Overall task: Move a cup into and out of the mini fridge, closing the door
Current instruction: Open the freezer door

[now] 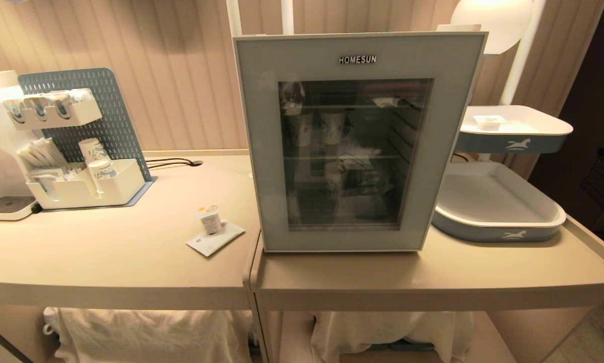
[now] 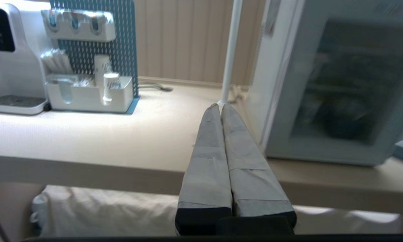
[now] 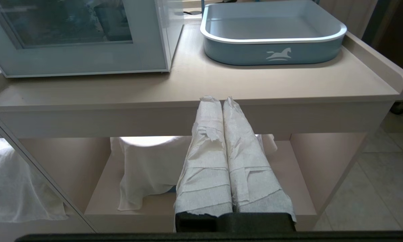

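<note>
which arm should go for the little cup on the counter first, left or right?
Left, probably. The cup sits on a sachet left of the fridge, whose door is closed. The left gripper looks over that counter stretch; the right gripper faces the tray side, with the fridge between.

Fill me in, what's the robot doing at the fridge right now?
Nothing is handled yet. The mini fridge sits on the counter with its door closed. The cup rests on a flat sachet on the counter to the fridge's left. The left gripper is shut and empty in front of the counter; the right gripper is shut and empty, low by the counter's edge.
</note>
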Controlling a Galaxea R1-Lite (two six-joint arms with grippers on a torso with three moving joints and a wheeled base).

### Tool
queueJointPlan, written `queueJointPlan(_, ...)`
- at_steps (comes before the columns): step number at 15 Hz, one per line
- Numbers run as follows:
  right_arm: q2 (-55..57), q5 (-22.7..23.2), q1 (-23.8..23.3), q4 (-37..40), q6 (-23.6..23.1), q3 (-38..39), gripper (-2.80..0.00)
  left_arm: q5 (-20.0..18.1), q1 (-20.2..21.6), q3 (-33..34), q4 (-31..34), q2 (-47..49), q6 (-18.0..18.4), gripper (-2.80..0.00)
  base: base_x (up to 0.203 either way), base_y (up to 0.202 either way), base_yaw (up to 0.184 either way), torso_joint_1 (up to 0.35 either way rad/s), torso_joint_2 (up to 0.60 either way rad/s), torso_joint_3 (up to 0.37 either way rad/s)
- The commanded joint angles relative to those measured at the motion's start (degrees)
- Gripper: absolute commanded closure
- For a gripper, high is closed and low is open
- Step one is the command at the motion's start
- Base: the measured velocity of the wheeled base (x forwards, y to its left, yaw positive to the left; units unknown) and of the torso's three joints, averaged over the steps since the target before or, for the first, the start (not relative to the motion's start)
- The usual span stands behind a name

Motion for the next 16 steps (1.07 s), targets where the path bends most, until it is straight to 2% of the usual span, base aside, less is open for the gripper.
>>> queueJointPlan(1, 0.1, 0.0, 0.0, 0.0, 0.0, 0.0, 0.0, -0.3, -3.1, -22.2, 14.1, 16.3, -4.7, 0.0, 0.0, 0.0, 0.0, 0.0, 0.0, 0.0)
queueJointPlan(3, 0.1, 0.0, 0.0, 0.0, 0.0, 0.0, 0.0, -0.4, -11.4, -32.1, 18.4, 30.6, -9.8, 0.0, 0.0, 0.0, 0.0, 0.0, 0.0, 0.0)
queueJointPlan(5, 0.1, 0.0, 0.0, 0.0, 0.0, 0.0, 0.0, -0.7, -16.2, -33.6, 15.6, 43.9, -11.5, 0.0, 0.0, 0.0, 0.0, 0.0, 0.0, 0.0)
queueJointPlan(6, 0.1, 0.0, 0.0, 0.0, 0.0, 0.0, 0.0, -1.0, -17.0, -33.3, 12.7, 51.0, -11.3, -2.8, 0.0, 0.0, 0.0, 0.0, 0.0, 0.0)
queueJointPlan(8, 0.1, 0.0, 0.0, 0.0, 0.0, 0.0, 0.0, -4.5, -15.5, -34.0, 6.7, 64.9, -10.9, -2.8, 0.0, 0.0, 0.0, 0.0, 0.0, 0.0)
queueJointPlan(9, 0.1, 0.0, 0.0, 0.0, 0.0, 0.0, 0.0, -9.3, -13.4, -34.4, 3.6, 71.4, -10.8, -2.8, 0.0, 0.0, 0.0, 0.0, 0.0, 0.0)
queueJointPlan(10, 0.1, 0.0, 0.0, 0.0, 0.0, 0.0, 0.0, -18.1, -10.8, -34.3, 0.1, 76.3, -10.5, -2.8, 0.0, 0.0, 0.0, 0.0, 0.0, 0.0)
queueJointPlan(11, 0.1, 0.0, 0.0, 0.0, 0.0, 0.0, 0.0, -29.4, -8.1, -32.8, -4.2, 79.1, -9.9, -2.8, 0.0, 0.0, 0.0, 0.0, 0.0, 0.0)
queueJointPlan(12, 0.1, 0.0, 0.0, 0.0, 0.0, 0.0, 0.0, -40.7, -5.1, -29.2, -12.5, 80.3, -8.8, -2.8, 0.0, 0.0, 0.0, 0.0, 0.0, 0.0)
queueJointPlan(13, 0.1, 0.0, 0.0, 0.0, 0.0, 0.0, 0.0, -46.9, -3.1, -24.3, -22.9, 81.0, -7.9, -2.8, 0.0, 0.0, 0.0, 0.0, 0.0, 0.0)
queueJointPlan(14, 0.1, 0.0, 0.0, 0.0, 0.0, 0.0, 0.0, -50.5, -1.9, -19.4, -35.2, 82.5, -7.3, -2.8, 0.0, 0.0, 0.0, 0.0, 0.0, 0.0)
queueJointPlan(16, 0.1, 0.0, 0.0, 0.0, 0.0, 0.0, 0.0, -54.0, -0.6, -12.4, -58.5, 86.6, -6.9, -2.8, 0.0, 0.0, 0.0, 0.0, 0.0, 0.0)
